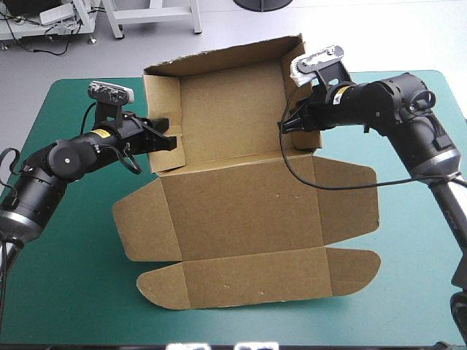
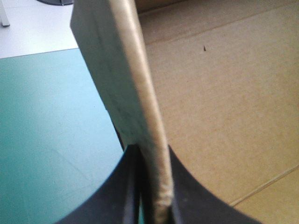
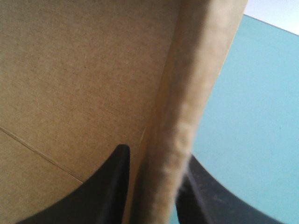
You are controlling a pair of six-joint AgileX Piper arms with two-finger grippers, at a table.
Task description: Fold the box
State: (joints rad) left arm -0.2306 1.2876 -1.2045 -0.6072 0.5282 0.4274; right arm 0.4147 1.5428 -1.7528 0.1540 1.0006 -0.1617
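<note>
The brown box [image 1: 241,211] is held up above the table, its far half raised into walls and its lid panel [image 1: 255,273] flat toward the near edge. My left gripper [image 1: 169,140] is shut on the box's upright left side wall [image 2: 135,93], whose edge runs between the black fingers [image 2: 187,191]. My right gripper [image 1: 300,124] pinches the upright right side wall [image 3: 187,107], one finger [image 3: 103,191] inside the box and one outside. Both walls stand nearly vertical, and the back wall [image 1: 219,62] rises between them.
The teal-green cover [image 1: 73,255] shows bare on both sides of the box and along the near edge. Side flaps [image 1: 139,226] of the flat part stick out left and right. Beyond the far edge is grey floor.
</note>
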